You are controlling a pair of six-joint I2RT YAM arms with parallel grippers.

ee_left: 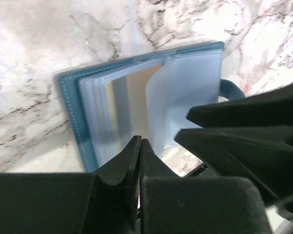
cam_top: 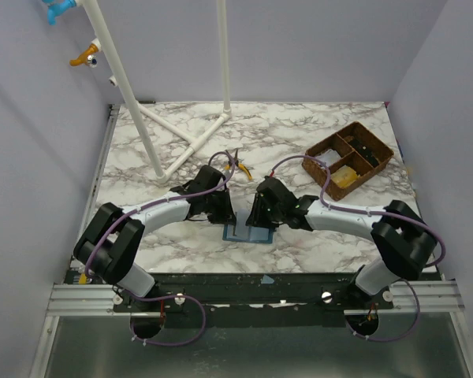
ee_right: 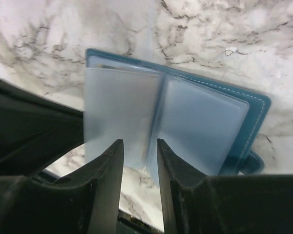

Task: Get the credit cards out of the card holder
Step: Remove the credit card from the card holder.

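The blue card holder [cam_top: 245,234] lies open on the marble table near its front edge, between my two grippers. In the left wrist view the card holder [ee_left: 71,112] shows pale clear sleeves fanned up, with a tan card [ee_left: 136,92] inside one of them. My left gripper [ee_left: 140,144] is shut at the sleeves' near edge; no sleeve or card shows between its fingers. In the right wrist view the right gripper [ee_right: 139,146] stands open, its fingers either side of the near edge of the sleeves at the holder's [ee_right: 256,114] fold, gripping nothing.
A brown compartment tray [cam_top: 376,140] with a yellow item sits at the back right. A white pipe stand [cam_top: 181,142] rises at the back left, and a small yellow-handled object [cam_top: 241,168] lies behind the arms. The table's front edge [cam_top: 299,268] runs just below the holder.
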